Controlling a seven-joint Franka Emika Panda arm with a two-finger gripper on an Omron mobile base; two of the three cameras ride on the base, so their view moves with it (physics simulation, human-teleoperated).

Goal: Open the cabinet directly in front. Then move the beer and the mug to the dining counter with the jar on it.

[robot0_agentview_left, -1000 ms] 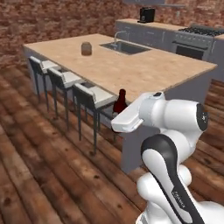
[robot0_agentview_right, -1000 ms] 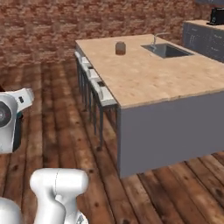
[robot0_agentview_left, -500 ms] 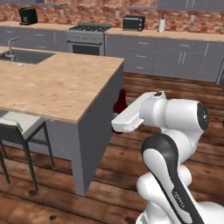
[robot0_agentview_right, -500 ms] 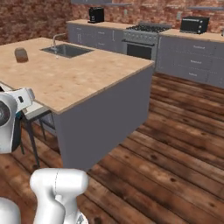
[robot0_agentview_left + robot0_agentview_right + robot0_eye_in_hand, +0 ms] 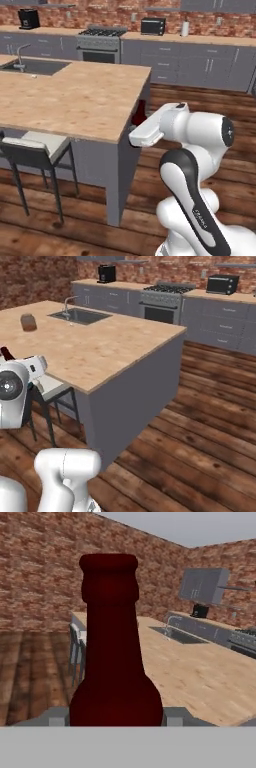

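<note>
My gripper (image 5: 115, 719) is shut on the beer (image 5: 112, 647), whose dark reddish neck rises large in the middle of the hand view. In the left base view the beer (image 5: 140, 112) pokes up behind the hand (image 5: 145, 132), close to the near corner of the dining counter (image 5: 75, 95). The bottle top (image 5: 6, 352) shows at the far left of the right base view. The brownish jar (image 5: 28, 322) stands on the far left part of the dining counter (image 5: 115, 341), beside the steel sink (image 5: 80, 316). The mug is out of view.
Stools (image 5: 35, 147) stand along the counter's near side. A faucet (image 5: 67, 303) rises by the sink. Grey base cabinets, a stove (image 5: 100, 42) and a toaster oven (image 5: 152, 25) line the brick back wall. A grey wall cabinet (image 5: 202, 584) hangs far off. Wood floor lies open to the right.
The base has driven and turned, so the whole scene has shifted: the counter's corner now lies close in front. The beer stays in the gripper.
</note>
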